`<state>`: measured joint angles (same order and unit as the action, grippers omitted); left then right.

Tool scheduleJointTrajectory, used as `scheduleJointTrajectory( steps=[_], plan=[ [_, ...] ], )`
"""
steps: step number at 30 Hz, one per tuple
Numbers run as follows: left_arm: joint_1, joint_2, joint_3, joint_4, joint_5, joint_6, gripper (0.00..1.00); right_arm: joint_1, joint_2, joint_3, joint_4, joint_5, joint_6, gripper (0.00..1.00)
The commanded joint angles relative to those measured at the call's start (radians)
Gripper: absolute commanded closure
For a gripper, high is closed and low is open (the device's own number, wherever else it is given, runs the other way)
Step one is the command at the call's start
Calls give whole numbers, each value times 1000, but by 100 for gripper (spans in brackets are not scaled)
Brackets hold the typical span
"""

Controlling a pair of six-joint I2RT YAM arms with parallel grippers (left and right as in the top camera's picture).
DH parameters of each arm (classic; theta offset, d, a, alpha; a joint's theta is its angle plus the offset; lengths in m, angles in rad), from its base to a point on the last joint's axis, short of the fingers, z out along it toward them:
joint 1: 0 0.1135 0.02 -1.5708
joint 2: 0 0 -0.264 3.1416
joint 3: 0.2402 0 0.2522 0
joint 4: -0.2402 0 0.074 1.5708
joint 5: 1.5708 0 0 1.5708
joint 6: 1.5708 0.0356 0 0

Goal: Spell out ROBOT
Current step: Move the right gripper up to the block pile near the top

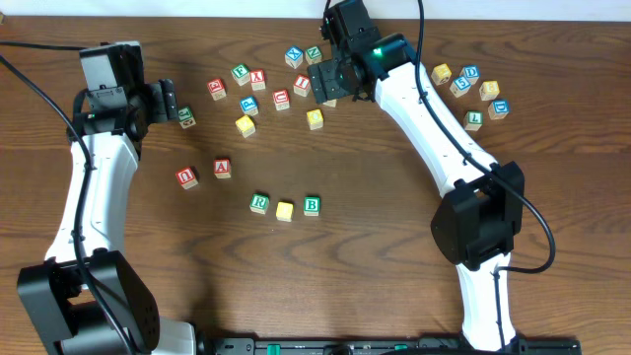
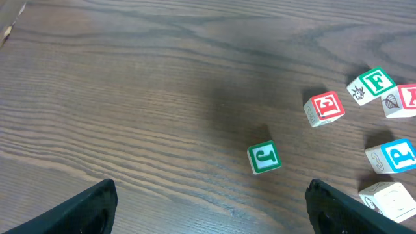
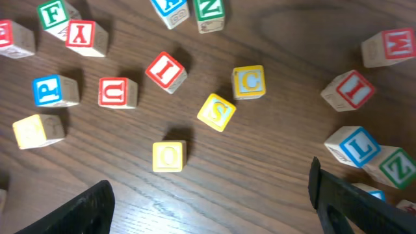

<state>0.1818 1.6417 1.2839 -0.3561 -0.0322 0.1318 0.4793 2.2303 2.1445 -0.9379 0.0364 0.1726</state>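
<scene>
**R, yellow and B in a row, both grippers wide open over the far scatter**

We are looking at a dark wooden table (image 1: 375, 266) where three cubes are sitting in a row at the near middle. The green-framed R cube (image 1: 259, 203) is on the left, a yellow-faced cube (image 1: 285, 210) is beside it, and the green-framed B cube (image 1: 312, 205) is on the right. They are lying close together, with the yellow one set slightly nearer than its neighbours. To the left and a little farther off, the red U cube (image 1: 186, 177) and the red A cube (image 1: 222, 168) are standing apart from the row.

The left gripper (image 1: 170, 104) is hovering at the far left, its fingers (image 2: 88, 211) spread wide with nothing between them. The green J cube (image 2: 264, 158) is lying just ahead of it on bare wood, and a red E cube (image 2: 324, 108) is sitting farther on.

The right gripper (image 1: 330, 89) is hanging over the scatter at the far middle, its fingers (image 3: 344, 205) likewise standing wide apart and gripping nothing. Below it, the yellow O cube (image 3: 169, 156) is resting flat on the table, untouched. A yellow S cube (image 3: 216, 112) and a yellow C cube (image 3: 249, 82) are lying just beyond it. From overhead, that O cube is sitting just on the near side of the gripper. We are not managing to pick out the blue-framed T among the scattered blocks.
</scene>
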Motion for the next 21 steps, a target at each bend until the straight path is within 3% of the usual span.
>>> scheduleJointTrajectory(
  steps=[1,21],
  plan=[
    [5,12,-5,-1,-2,6,9,14,33,17,6,-37,-13,11],
    [5,12,-5,-2,-2,6,9,116,112,18,35,-11,-21,18]
  ],
)
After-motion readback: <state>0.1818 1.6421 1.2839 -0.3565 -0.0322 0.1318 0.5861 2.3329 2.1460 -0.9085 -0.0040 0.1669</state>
